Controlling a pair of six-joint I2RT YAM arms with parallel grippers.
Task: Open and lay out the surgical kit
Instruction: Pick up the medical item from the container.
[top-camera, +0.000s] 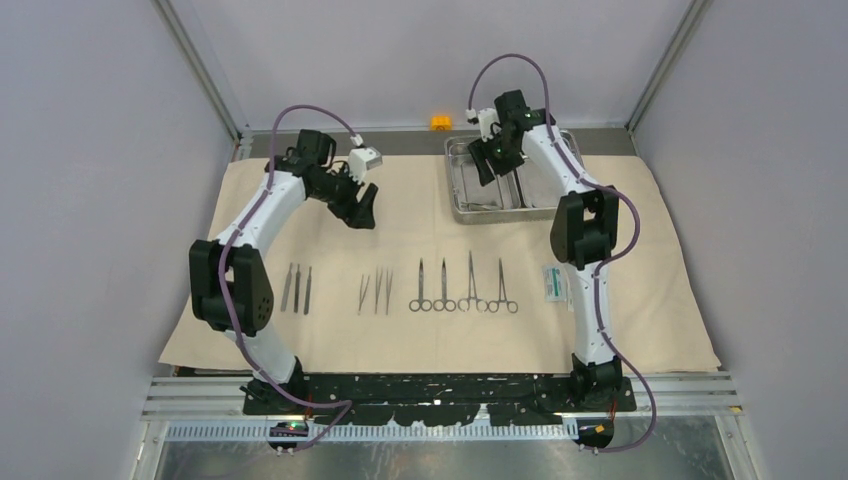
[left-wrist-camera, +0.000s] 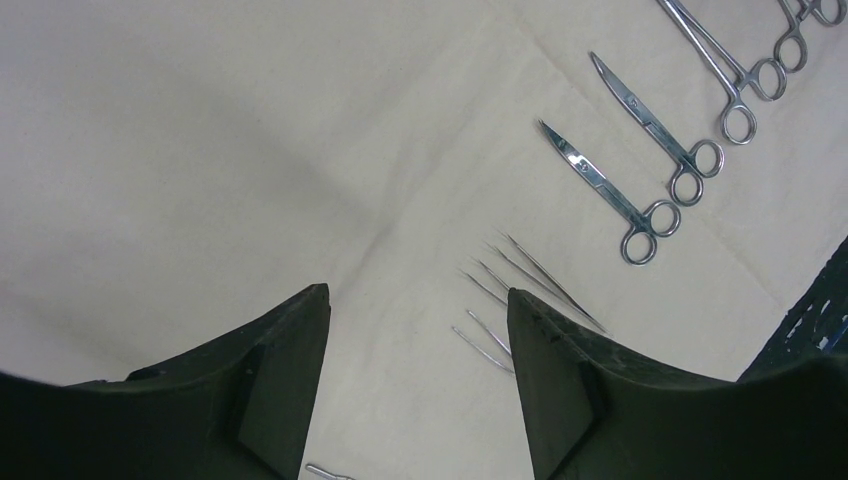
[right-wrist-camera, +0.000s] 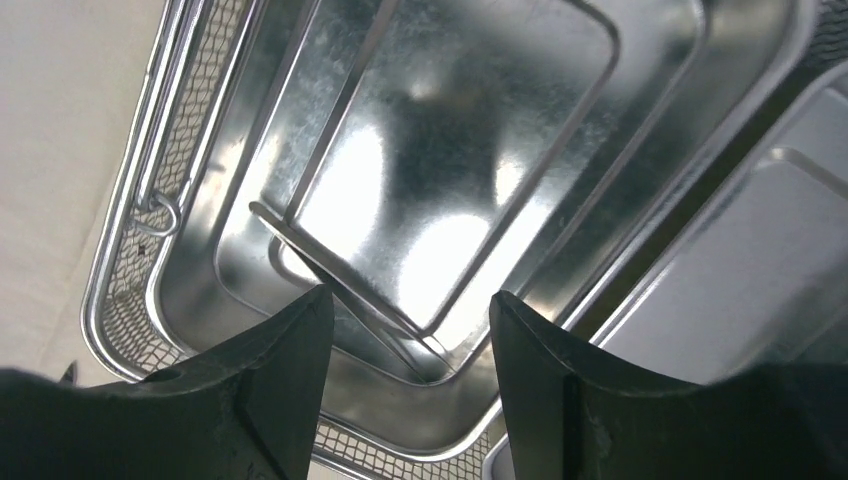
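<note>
Left pincer (left-wrist-camera: 415, 300) spread, holding nothing, over beige cloth (left-wrist-camera: 200, 150) beside tweezers (left-wrist-camera: 545, 277). Right pincer (right-wrist-camera: 405, 300) spread above steel tray (right-wrist-camera: 120, 280); thin steel instrument (right-wrist-camera: 330, 265) lies inside.

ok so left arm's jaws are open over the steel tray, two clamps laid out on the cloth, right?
No, the right arm's jaws are the ones open over the steel tray, as the right wrist view shows. The left arm's jaws are open over the cloth. Two clamps do lie on the cloth.
</note>
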